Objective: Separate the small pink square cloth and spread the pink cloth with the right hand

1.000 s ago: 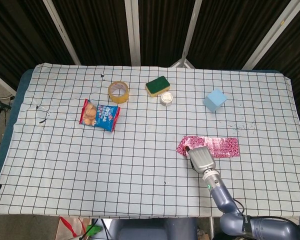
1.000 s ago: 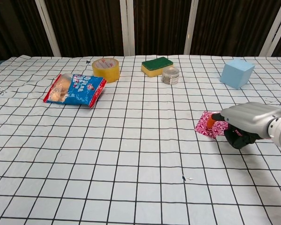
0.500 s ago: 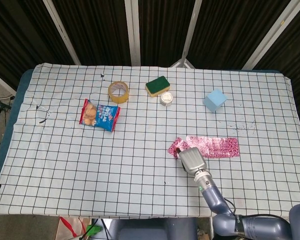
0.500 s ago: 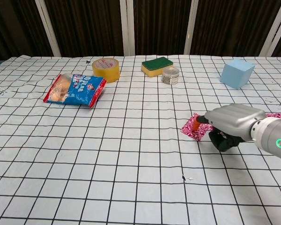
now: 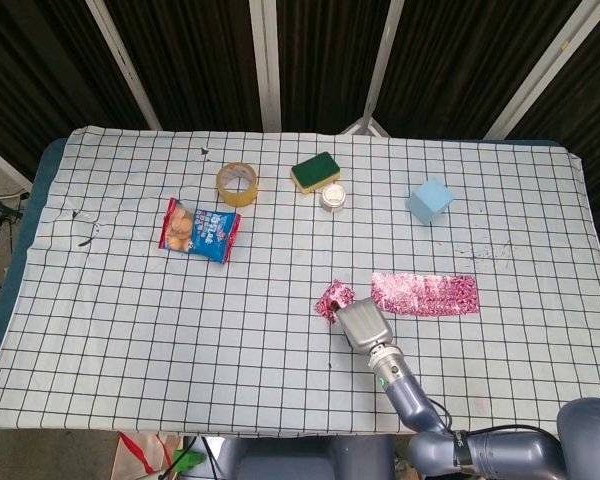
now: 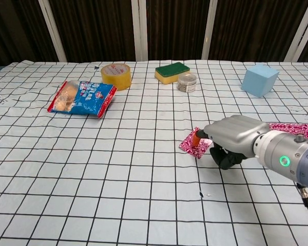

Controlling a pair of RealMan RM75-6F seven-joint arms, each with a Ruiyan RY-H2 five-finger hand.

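Observation:
The small pink square cloth [image 5: 334, 298] [image 6: 191, 144] lies flat on the checkered table cover, a short gap left of the long pink cloth [image 5: 424, 293] [image 6: 297, 129], which lies flat as a strip. My right hand [image 5: 358, 324] [image 6: 231, 138] sits just right of and nearer me than the small cloth, fingers curled, an orange fingertip [image 6: 196, 137] pressed on the cloth's middle and holding it. How the thumb meets the cloth is hidden under the hand. My left hand shows in neither view.
A snack bag [image 5: 199, 230], a yellow tape roll [image 5: 237, 184], a green-and-yellow sponge [image 5: 314, 171], a small jar [image 5: 331, 197] and a light blue cube [image 5: 429, 200] stand along the far half of the table cover [image 5: 130, 330].
My right hand has slid left, dragging the small pink square cloth off the long pink cloth; a gap now lies between the two. The long cloth has stayed put.

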